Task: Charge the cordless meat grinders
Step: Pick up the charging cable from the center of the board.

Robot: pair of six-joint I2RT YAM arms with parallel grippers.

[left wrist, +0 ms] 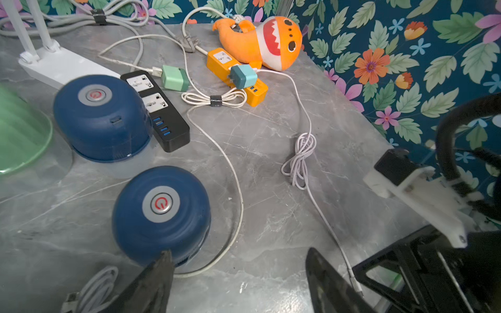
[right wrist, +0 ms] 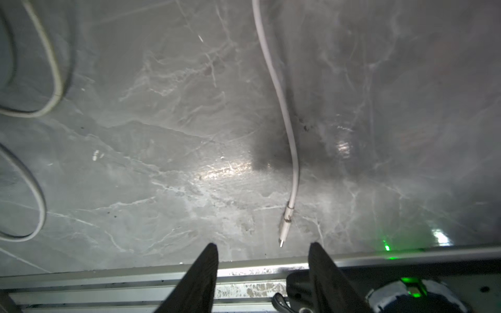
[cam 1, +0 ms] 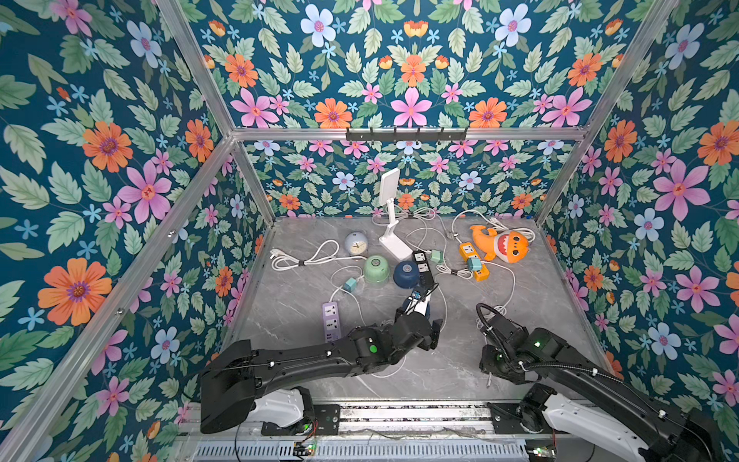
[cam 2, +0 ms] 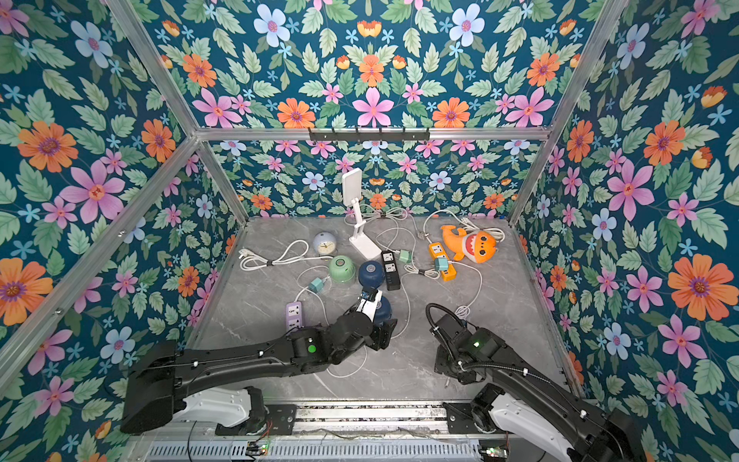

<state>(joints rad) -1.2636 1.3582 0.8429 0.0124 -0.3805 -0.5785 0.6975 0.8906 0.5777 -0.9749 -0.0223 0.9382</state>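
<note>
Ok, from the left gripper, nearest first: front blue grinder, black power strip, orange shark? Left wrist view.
1. Front blue grinder, right at the left gripper.
2. Black power strip, in the middle.
3. Orange shark, far back.

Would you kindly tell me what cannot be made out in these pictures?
- Near dark navy dome-shaped plastic grinder: partly hidden by the left arm in both top views.
- Pale green dome-shaped plastic grinder: cut off by the left wrist view's edge.
- White cable's plug: blurred in the right wrist view.

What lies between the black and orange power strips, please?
In the left wrist view, a pale green plug adapter and a tied white cable bundle lie between them.
</note>
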